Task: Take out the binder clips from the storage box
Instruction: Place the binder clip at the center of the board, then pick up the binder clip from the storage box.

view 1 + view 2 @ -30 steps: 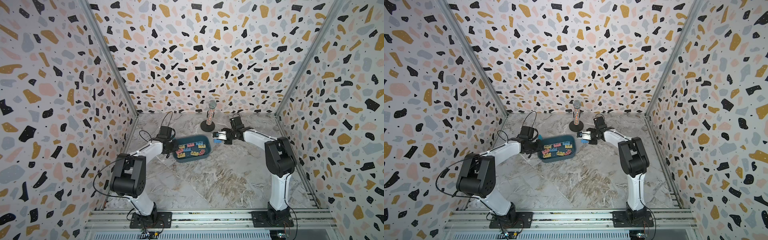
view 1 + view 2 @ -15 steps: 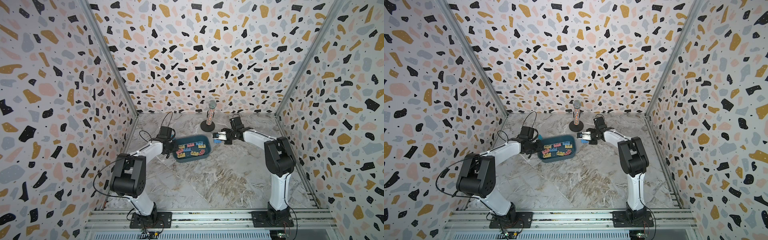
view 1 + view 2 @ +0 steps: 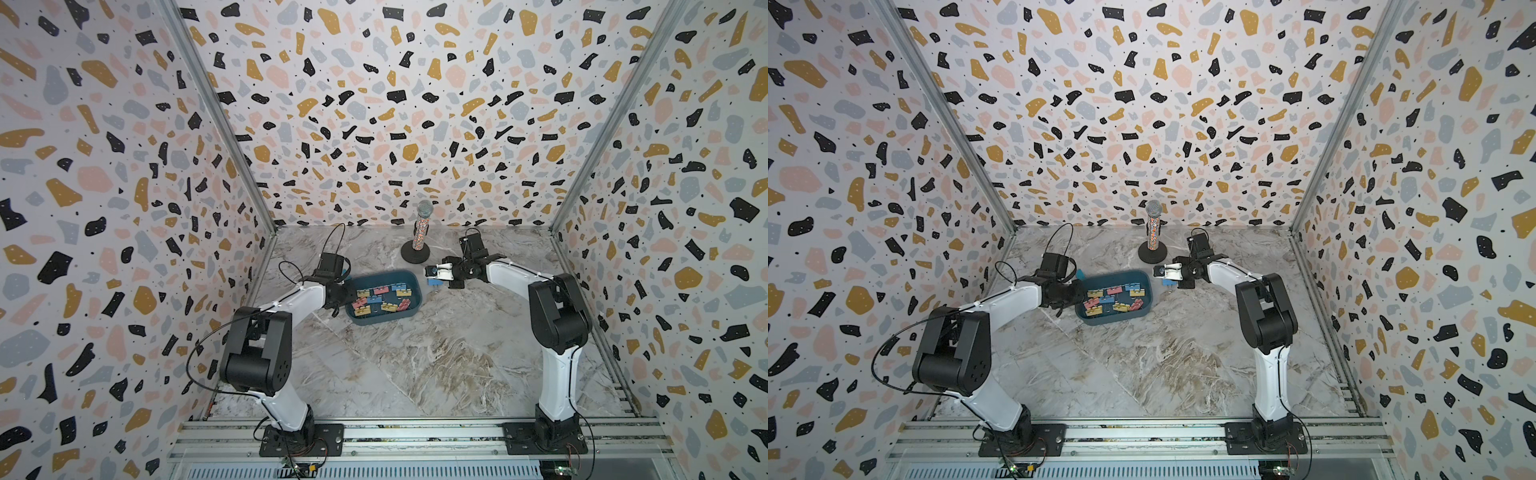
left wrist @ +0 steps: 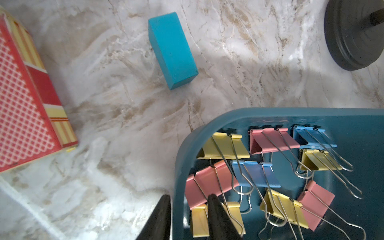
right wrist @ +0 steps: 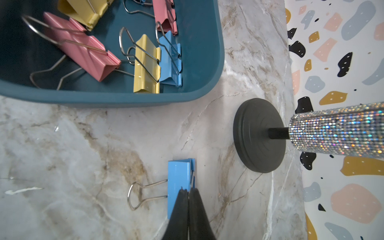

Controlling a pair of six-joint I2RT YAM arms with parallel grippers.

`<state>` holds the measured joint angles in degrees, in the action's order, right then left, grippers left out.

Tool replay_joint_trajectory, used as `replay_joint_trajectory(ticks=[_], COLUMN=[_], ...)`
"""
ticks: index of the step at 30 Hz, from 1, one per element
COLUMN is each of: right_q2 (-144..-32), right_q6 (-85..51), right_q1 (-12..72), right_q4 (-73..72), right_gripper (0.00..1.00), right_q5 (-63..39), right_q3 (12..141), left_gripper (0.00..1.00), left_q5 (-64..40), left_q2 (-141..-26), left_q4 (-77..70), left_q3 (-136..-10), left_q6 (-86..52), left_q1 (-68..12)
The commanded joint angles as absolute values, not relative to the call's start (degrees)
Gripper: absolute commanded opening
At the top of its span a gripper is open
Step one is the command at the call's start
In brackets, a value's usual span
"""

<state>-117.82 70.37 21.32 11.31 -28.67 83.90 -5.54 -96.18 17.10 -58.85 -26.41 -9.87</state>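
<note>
Two robot arms work on a marble table point(image 3: 415, 365) inside a speckled enclosure. Your left gripper point(image 4: 188, 199) straddles the near wall of the box point(image 4: 207, 128), one finger outside and one inside, part open and not gripping it. The box sits on the table between the two arms. About nine clips point(image 4: 270, 141) lie loose on its floor in pink, yellow and blue, with some of their wire handles crossing.

Your right gripper point(image 5: 188, 190) is outside the box, near a microphone point(image 5: 336, 131) on a round black base. Its fingers are pressed together on the blue clip point(image 5: 178, 178), pinching it at one edge. The clip is over bare table, just beside the box. Whether it touches the table is hard to tell.

You seem to be at the drop-off of one clip, early in the task. Next, part the right fingers to set the clip down, then reach into the box for another. Pick one whose handles are free of its neighbours.
</note>
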Motion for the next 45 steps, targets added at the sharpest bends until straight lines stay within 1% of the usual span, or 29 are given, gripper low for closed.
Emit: replay_joint_trajectory(ticks=[1,10,12,16,21,28,35,37,38,42,45], right_q2=[-117.9,-118.2,-118.2,-117.8,-115.7,-111.1,-103.9,-101.7,-100.5,-98.4,-99.4], right_q6=[70.7,70.3,70.3,69.6,67.4,65.0,61.3,60.2,59.7,58.7,58.5], right_q1=[21.3,21.6,21.8,22.1,22.3,22.3,22.3,22.4,22.6,25.4,28.4], right_q4=[10.9,10.0,10.0,9.7,7.9,9.3,10.7,11.6,12.1,13.1,15.5], right_gripper=[0.06,0.14,0.18,0.36,0.45,0.48,0.49,0.52,0.55,0.56,0.53], right_q5=[-28.4,-27.6,-27.6,-27.3,-27.9,-27.5,-30.4,-32.8,-34.1,-36.0,-35.2], right_q3=[83.5,82.3,82.2,81.9,80.0,78.8,76.3,76.1,76.2,76.9,79.1], left_gripper=[0.34,0.34,0.33,0.33,0.34,0.34,0.34,0.34,0.33,0.31,0.30], left_q5=[-5.9,-6.0,-6.0,-6.1,-5.9,-5.7,-5.6,-5.6,-5.7,-5.7,-5.8], left_q2=[-94.7,-94.4,-94.3,-94.5,-94.9,-95.3,-95.5,-95.5,-95.5,-96.0,-96.2], left_q4=[17.5,17.4,17.4,17.4,17.4,17.5,17.9,17.9,18.0,17.9,17.9], left_q3=[-58.0,-57.8,-57.8,-57.9,-58.2,-58.8,-59.6,-59.8,-59.8,-59.9,-59.9], left_q6=[-26.6,-26.6,-26.5,-26.5,-26.4,-26.1,-25.5,-25.4,-25.3,-25.3,-25.4], left_q1=[-9.7,-9.7,-9.7,-9.6,-9.7,-9.6,-9.4,-9.3,-9.2,-9.2,-9.2])
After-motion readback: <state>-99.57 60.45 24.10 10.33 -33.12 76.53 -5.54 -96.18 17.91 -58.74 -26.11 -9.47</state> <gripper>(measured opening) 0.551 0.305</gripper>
